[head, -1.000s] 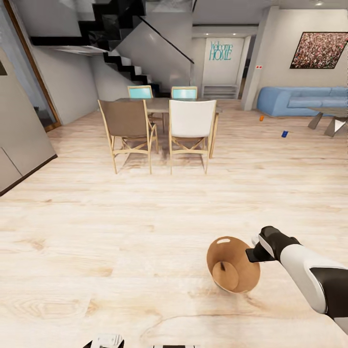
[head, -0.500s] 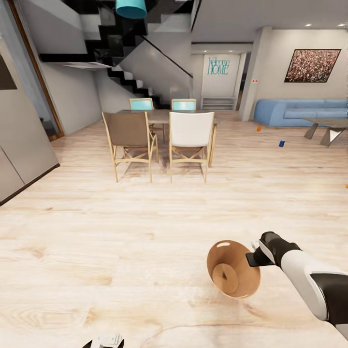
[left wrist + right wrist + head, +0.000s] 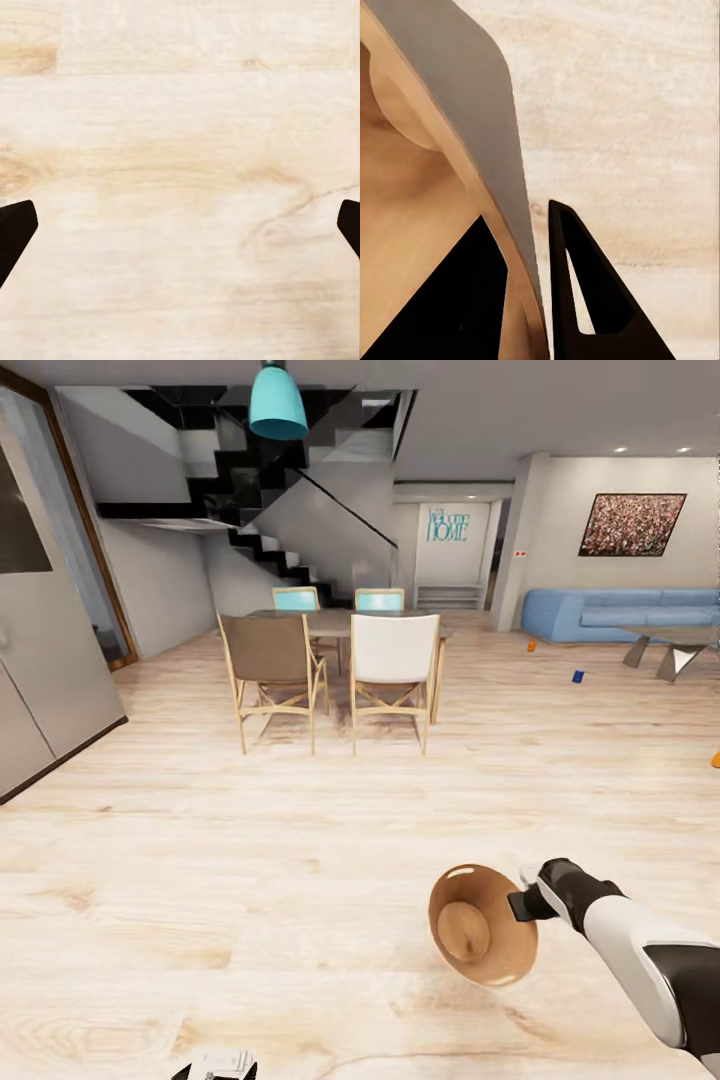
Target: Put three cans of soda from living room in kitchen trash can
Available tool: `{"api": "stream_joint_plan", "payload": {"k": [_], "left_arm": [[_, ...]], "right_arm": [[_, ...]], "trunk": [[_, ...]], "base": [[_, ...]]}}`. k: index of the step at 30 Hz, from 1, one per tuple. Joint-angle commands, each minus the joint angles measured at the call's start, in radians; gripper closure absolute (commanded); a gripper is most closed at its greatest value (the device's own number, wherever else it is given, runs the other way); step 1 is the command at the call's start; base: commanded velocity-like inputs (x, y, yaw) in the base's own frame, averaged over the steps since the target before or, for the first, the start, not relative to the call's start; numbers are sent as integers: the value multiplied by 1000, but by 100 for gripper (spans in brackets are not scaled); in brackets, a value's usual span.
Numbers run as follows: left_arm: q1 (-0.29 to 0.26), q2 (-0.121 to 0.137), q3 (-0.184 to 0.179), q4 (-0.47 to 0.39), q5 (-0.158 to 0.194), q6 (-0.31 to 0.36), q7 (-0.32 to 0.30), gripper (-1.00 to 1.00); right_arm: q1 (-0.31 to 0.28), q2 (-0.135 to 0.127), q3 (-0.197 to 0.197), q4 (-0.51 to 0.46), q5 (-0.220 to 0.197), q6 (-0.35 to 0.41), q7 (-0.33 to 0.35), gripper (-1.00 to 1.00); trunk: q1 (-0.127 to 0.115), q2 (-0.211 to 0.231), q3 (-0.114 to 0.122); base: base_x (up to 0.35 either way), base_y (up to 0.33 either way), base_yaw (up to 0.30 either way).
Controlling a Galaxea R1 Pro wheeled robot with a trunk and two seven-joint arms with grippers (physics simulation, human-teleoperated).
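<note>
The tan wooden trash can hangs off the floor on its side, its brown inside facing me. My right gripper is shut on its rim; in the right wrist view one finger lies outside the wall and the other inside. Far off near the blue sofa, an orange can and a dark blue can stand on the floor. Another orange can shows at the right edge. My left gripper is open above bare floor, low at the picture's bottom edge.
A dining table with several chairs stands ahead in mid-room, under a teal lamp. Grey cabinets line the left side, stairs rise behind. A grey-brown-topped low table sits by the sofa. Open wood floor lies between me and the cans.
The view has tilted up and shifted, bringing the lamp and an orange can at the right edge into sight. The bin stays held in my right gripper.
</note>
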Motion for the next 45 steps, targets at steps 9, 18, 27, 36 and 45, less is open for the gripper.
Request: {"api": "stream_joint_plan", "payload": {"k": [9, 18, 27, 36, 45], "left_arm": [[-3, 1, 0, 2, -1, 2, -1, -100], [-3, 1, 0, 0, 0, 25, -8, -100], [-4, 1, 0, 0, 0, 28, -16, -100], [-4, 2, 0, 1, 0, 28, -18, -100], [-16, 2, 1, 10, 1, 36, -33, -100]], "right_arm": [[36, 0, -19, 0, -24, -99, 5, 100], [60, -1, -19, 0, -23, -155, 5, 100], [68, -14, -19, 0, -24, -178, 38, 100], [113, -53, -71, 0, -24, -294, 145, 100], [149, -88, -114, -1, -24, -349, 182, 100]], "trunk": [[-4, 2, 35], [-8, 4, 70], [-26, 33, 102], [-60, 96, 130], [-95, 159, 158]], "base": [[0, 0, 0], [0, 0, 0], [0, 0, 0], [0, 0, 0], [0, 0, 0]]}}
